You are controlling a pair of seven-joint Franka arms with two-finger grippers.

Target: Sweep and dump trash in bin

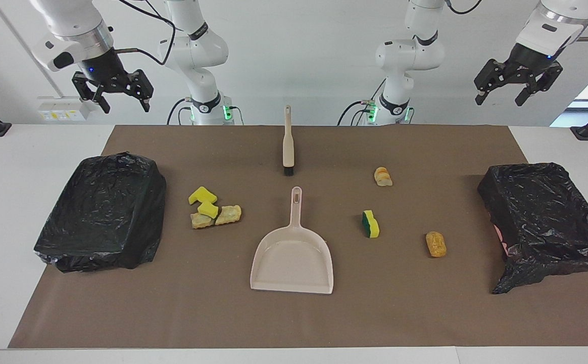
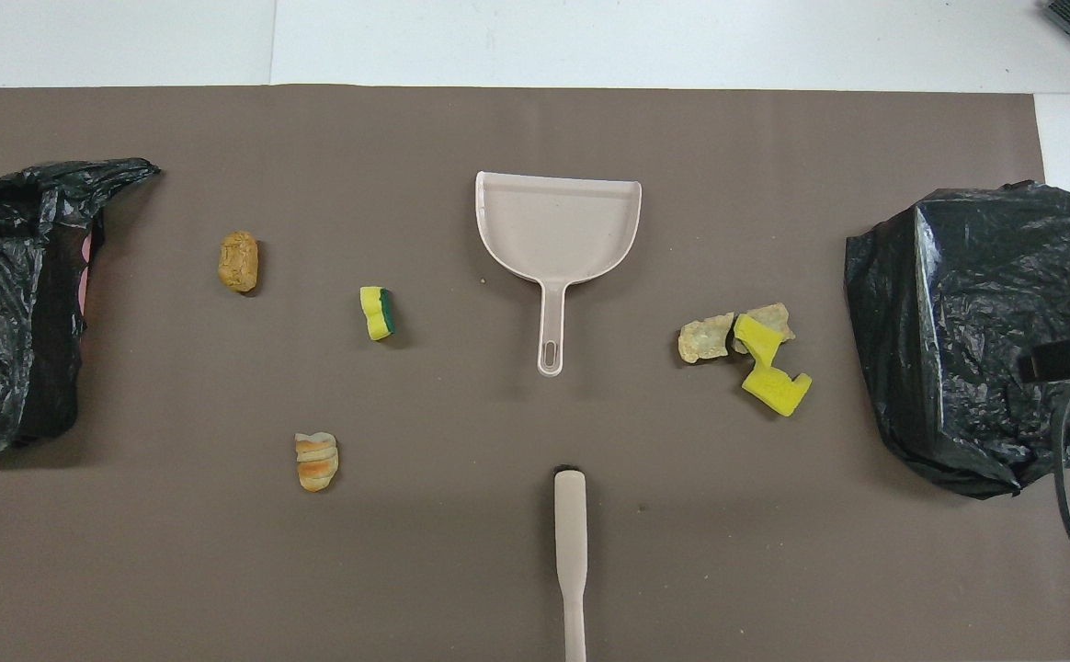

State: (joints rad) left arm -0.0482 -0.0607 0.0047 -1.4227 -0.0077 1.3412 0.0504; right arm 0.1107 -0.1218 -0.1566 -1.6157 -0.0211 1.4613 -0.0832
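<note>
Trash (image 1: 215, 208) scattered either side of beige plastic dustpan (image 1: 292, 263) mid-mat, slim beige brush (image 1: 287, 144) lengthwise toward robots' edge, midway between wide-open, empty right gripper (image 1: 112, 97) and left gripper (image 1: 517, 87).

Colour rundown: beige plastic dustpan (image 1: 292, 263) and matching beige brush with black bristles (image 1: 288, 144), both on a plain brown mat (image 1: 294, 318). Bright yellow sponge piece (image 1: 203, 200), one green-backed sponge (image 1: 370, 224), tan-orange crinkly lumps (image 1: 436, 244). Shiny black bag-lined bins (image 1: 104, 212).

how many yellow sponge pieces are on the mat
2: one plain yellow piece toward the right arm's end, one green-backed piece lying alone toward the left arm's end.
</note>
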